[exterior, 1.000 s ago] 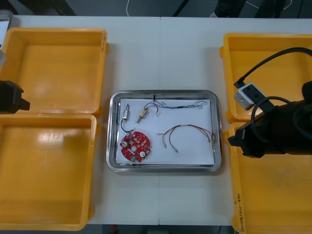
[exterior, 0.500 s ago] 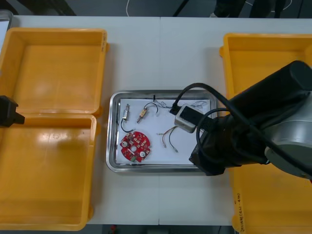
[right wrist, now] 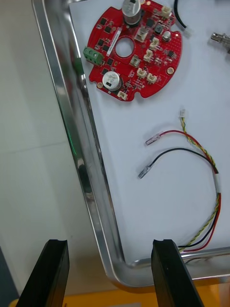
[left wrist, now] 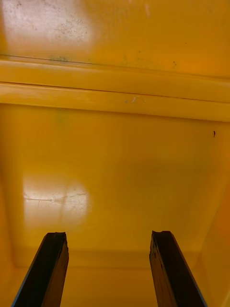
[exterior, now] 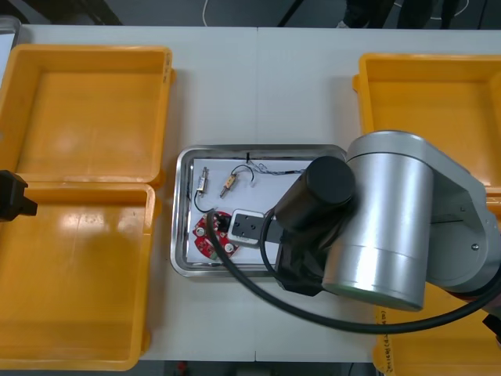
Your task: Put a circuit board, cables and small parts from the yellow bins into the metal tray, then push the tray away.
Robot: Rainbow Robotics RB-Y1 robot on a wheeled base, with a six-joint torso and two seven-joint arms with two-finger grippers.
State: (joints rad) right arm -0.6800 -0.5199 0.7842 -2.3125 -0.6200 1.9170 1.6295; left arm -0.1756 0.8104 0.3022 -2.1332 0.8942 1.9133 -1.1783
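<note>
The metal tray (exterior: 182, 235) lies mid-table, white inside. In it are a round red circuit board (right wrist: 136, 48), a red and yellow cable (right wrist: 211, 163), a black cable (exterior: 244, 170) and two small metal parts (exterior: 203, 180). My right arm (exterior: 376, 227) covers the tray's right half. The right gripper (right wrist: 111, 276) is open above the tray's near right corner, and the tray rim (right wrist: 72, 120) runs ahead between its fingers. The board (exterior: 205, 235) peeks out beside the arm. My left gripper (left wrist: 108, 268) is open and holds nothing over a yellow bin (left wrist: 120, 158) at the table's left edge.
Two yellow bins (exterior: 86, 110) stand left of the tray and two (exterior: 423, 94) to its right, the near right one mostly under my arm. Bare table stretches beyond the tray's far edge (exterior: 258, 86) and along its near side (right wrist: 28, 144).
My right arm has swung left from the right bins across the tray and now hides its right half. The left gripper has moved a little nearer and lower.
</note>
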